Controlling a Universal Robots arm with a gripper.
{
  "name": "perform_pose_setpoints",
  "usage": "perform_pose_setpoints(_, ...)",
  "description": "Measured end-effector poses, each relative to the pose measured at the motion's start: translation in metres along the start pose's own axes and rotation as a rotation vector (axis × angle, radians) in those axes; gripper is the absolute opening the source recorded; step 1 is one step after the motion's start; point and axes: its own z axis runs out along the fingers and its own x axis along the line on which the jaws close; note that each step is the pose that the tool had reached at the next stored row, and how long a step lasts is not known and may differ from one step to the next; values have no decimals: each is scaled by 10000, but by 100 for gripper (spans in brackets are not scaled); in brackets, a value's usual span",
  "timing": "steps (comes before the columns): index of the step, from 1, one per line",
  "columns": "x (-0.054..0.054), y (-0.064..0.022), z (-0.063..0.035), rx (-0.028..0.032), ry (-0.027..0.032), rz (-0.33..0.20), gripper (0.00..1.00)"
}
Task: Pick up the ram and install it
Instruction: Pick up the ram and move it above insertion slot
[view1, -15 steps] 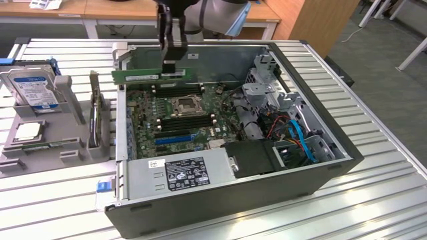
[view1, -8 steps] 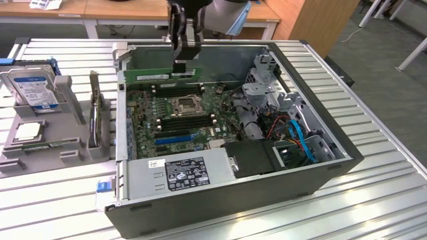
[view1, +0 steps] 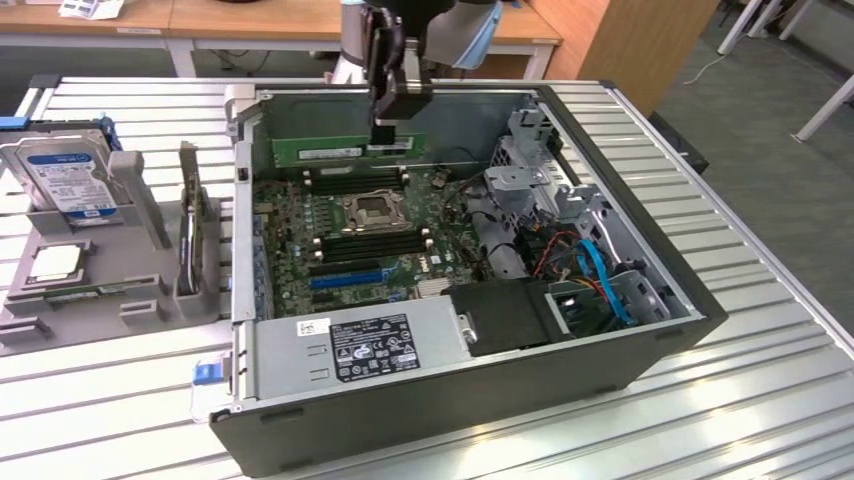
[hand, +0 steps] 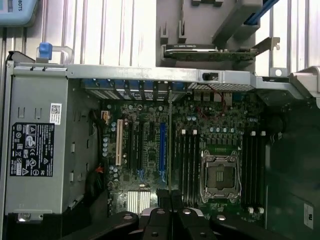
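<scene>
The ram (view1: 320, 152) is a long green stick with a white label, and my gripper (view1: 387, 128) is shut on its upper edge. It hangs level over the far part of the open computer case (view1: 667, 300), above the motherboard (view1: 300, 225). In the wrist view the ram (hand: 170, 140) appears edge-on as a thin line running out from between my fingers (hand: 161, 196). Black memory slots (view1: 360, 242) lie on either side of the open CPU socket (view1: 374, 210), and they are also seen as memory slots (hand: 187, 165) beside the socket (hand: 220, 175).
A grey power supply (view1: 360, 345) fills the near end of the case. Cables and a drive cage (view1: 587, 270) crowd the exterior view's right side. On the exterior view's left, a grey holder (view1: 134, 300) carries a hard drive (view1: 67, 180), an upright expansion card (view1: 194, 230) and a square CPU chip (view1: 56, 262).
</scene>
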Motion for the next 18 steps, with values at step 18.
perform_pose_setpoints(18,3,-316,-14,-1,-1,0,11)
